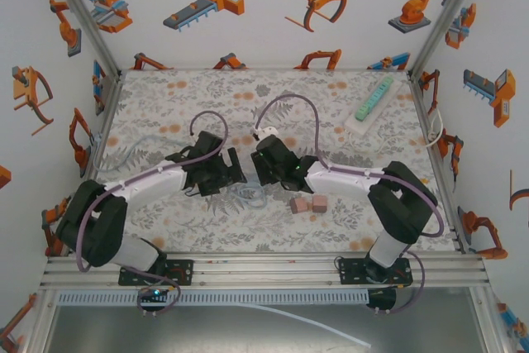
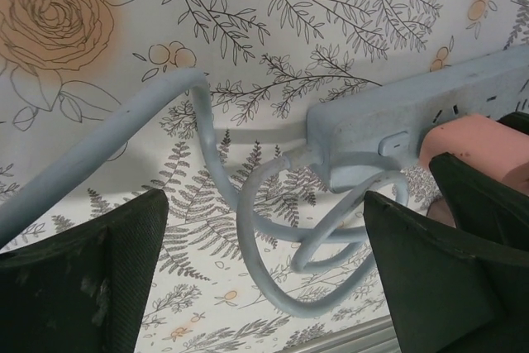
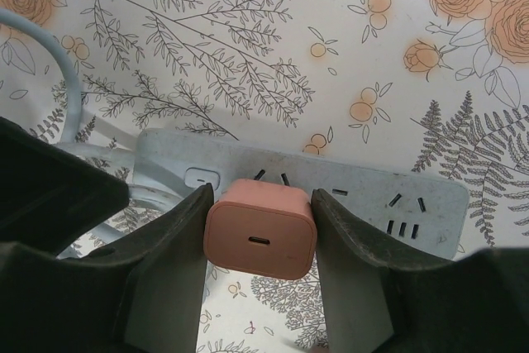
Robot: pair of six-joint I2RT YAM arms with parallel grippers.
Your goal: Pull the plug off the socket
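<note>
Pink plug (image 3: pixel 260 240) gripped, not yet out! It sits seated in the white power strip (image 3: pixel 364 196), mid-table (image 1: pixel 165 229). Right gripper (image 3: pixel 259 204) pinches its sides; left gripper (image 2: pixel 264 202) hangs spread over the strip's cable end. The pull itself remains.

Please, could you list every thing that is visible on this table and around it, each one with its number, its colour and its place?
power strip: 1, pale grey, middle of the table, between the two tools
plug: 1, pink, seated in that strip
cable: 1, pale blue, looped on the cloth at the strip's end
blocks: 2, pink, side by side, near the right arm
second power strip: 1, white with mint green top, far right corner
tablecloth: 1, white with floral print, covering the table
walls: 3, white with orange robot stickers, around the table
left tool: 1, black, open, over the cable loops
right tool: 1, black, fingers against both sides of the plug
</note>
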